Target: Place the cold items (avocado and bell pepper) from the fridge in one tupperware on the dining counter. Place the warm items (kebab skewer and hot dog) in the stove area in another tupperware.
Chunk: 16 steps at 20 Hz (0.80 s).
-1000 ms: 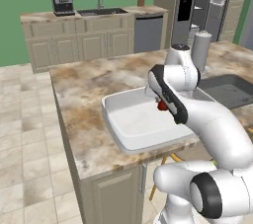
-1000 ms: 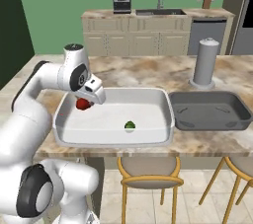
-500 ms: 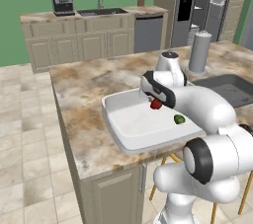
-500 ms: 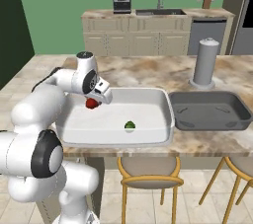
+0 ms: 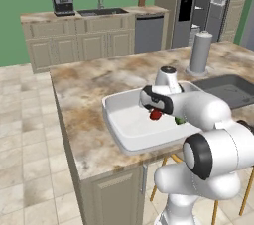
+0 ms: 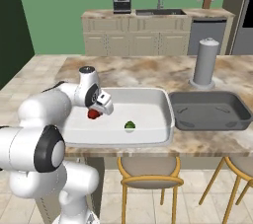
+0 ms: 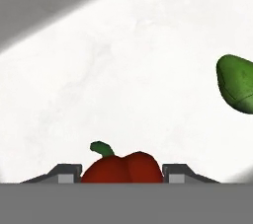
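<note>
Left base view: The white tub sits on the dining counter, a beige-brown marbled stone slab over beige panelled cabinet sides. The tub is rectangular with rounded corners and sloping walls, and its long axis runs along the counter. The gripper hangs over the tub interior, clamped on the bell pepper, a small glossy red lump. The avocado shows as a green edge beside the arm, inside the tub. The dark grey tray lies just beside the tub's far end. A grey cylinder stands upright on the counter behind the tray. The fridge, grey steel with a black dispenser panel, stands behind with white shelves visible.

Right base view: The gripper holds the bell pepper over the left half of the tub. The avocado rests on the tub floor, well apart from the pepper, toward the tray. The tray's rim is raised and matte.

Hand view: The bell pepper fills the gap between the two finger tips, both pressed to its sides; its curved green stem points up in this view. The avocado, smooth and rounded, lies on the plain white tub floor with its long axis slanting down to the right in the view.
</note>
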Tool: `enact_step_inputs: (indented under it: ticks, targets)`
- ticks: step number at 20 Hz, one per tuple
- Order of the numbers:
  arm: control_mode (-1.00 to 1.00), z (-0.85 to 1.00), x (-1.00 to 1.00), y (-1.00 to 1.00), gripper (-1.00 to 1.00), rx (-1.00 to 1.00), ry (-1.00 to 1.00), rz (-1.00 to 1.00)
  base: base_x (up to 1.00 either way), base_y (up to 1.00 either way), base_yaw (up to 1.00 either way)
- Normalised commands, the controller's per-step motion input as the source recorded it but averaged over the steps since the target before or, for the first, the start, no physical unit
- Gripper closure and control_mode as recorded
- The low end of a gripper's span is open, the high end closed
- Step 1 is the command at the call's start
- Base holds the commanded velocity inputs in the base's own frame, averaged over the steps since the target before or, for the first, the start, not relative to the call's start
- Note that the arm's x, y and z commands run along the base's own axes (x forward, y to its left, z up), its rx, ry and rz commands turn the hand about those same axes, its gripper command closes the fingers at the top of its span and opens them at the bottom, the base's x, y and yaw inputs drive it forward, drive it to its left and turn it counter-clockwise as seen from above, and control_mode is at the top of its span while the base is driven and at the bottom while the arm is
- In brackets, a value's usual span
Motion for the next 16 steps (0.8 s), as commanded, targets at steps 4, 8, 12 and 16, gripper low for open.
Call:
enact_step_inputs:
  ticks: [4, 8, 12, 16]
  targets:
    - [-1.00, 0.00, 0.30, 0.00, -1.00, 0.00, 0.00, 0.00, 0.00, 0.00, 0.00]
    - [-1.00, 0.00, 0.17, 0.00, -1.00, 0.00, 0.00, 0.00, 0.00, 0.00, 0.00]
    - [-1.00, 0.00, 0.04, 0.00, -1.00, 0.00, 0.00, -0.01, 0.00, 0.00, 0.00]
    - [-1.00, 0.02, 0.00, 0.00, -1.00, 0.00, 0.00, -0.09, 0.00, 0.00, 0.00]
